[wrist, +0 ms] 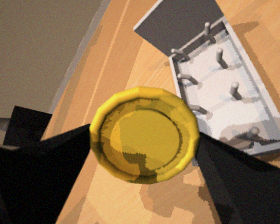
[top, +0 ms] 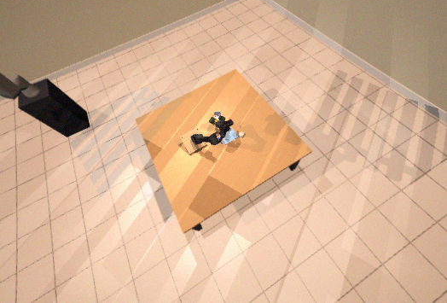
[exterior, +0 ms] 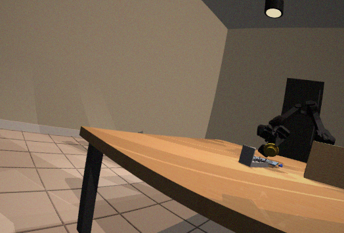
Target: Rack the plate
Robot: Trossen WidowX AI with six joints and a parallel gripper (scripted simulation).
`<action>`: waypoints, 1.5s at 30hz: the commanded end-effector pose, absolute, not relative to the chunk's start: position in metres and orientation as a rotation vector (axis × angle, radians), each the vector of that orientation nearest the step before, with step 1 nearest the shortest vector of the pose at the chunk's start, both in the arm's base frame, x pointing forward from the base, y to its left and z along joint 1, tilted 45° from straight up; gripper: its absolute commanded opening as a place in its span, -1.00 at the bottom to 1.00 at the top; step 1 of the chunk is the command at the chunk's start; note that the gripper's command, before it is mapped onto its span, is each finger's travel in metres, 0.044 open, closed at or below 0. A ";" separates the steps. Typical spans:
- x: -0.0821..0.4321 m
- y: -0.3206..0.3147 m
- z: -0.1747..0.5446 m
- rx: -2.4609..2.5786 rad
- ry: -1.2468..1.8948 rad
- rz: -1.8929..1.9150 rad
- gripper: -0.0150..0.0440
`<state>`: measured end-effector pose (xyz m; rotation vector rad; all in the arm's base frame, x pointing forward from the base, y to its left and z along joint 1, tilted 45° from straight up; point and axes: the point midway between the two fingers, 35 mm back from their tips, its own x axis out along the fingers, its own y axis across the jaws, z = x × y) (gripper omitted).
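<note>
The yellow round plate (exterior: 271, 149) (wrist: 144, 142) is held by its rim, face toward the wrist camera; in the exterior view it looks nearly upright. My gripper (exterior: 271, 148) (wrist: 144, 133) is shut on it, with one black finger at each side of the rim. The grey dish rack (top: 217, 113) (exterior: 257, 164) (wrist: 212, 122) stands on the table, with short pegs in two rows and a tall grey panel at one end. The plate is above the table, near the rack. In the wrist view it is left of the pegs.
A light blue sheet (top: 229, 136) lies beside the rack, near a small whitish round object (top: 241, 135). A small blue item (exterior: 280, 165) lies near the rack. The wooden block (exterior: 325, 165) (top: 192, 147) stands by the arm's base.
</note>
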<state>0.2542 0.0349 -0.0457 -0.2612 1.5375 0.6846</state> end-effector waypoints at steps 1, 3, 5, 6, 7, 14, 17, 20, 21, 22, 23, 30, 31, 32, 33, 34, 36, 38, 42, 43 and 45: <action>0.254 0.033 -0.046 -0.279 1.451 0.772 -0.49; 0.255 0.031 -0.047 -0.292 1.406 0.811 -0.49; 0.256 0.030 -0.047 -0.309 1.357 0.847 -0.49; 0.257 0.029 -0.047 -0.318 1.332 0.864 -0.49; 0.257 0.028 -0.047 -0.327 1.307 0.881 -0.49; 0.260 0.021 -0.047 -0.403 1.124 0.980 -0.49; 0.261 0.018 -0.046 -0.439 1.043 1.013 -0.49; 0.262 0.015 -0.045 -0.480 0.961 1.040 -0.49; 0.262 0.014 -0.045 -0.494 0.934 1.048 -0.49; 0.262 0.012 -0.044 -0.508 0.906 1.055 -0.49; 0.262 0.011 -0.044 -0.523 0.878 1.062 -0.49; 0.263 0.003 -0.040 -0.640 0.683 1.090 -0.49; 0.263 0.002 -0.039 -0.658 0.655 1.092 -0.49; 0.263 0.000 -0.038 -0.677 0.627 1.093 -0.49; 0.263 -0.001 -0.038 -0.696 0.599 1.093 -0.49; 0.263 -0.002 -0.037 -0.715 0.572 1.093 -0.49; 0.262 -0.004 -0.035 -0.751 0.521 1.091 -0.49; 0.262 -0.005 -0.035 -0.765 0.503 1.090 -0.49; 0.262 -0.005 -0.035 -0.765 0.503 1.090 -0.49; 0.262 -0.005 -0.035 -0.765 0.503 1.090 -0.49; 0.262 -0.005 -0.035 -0.765 0.503 1.090 -0.49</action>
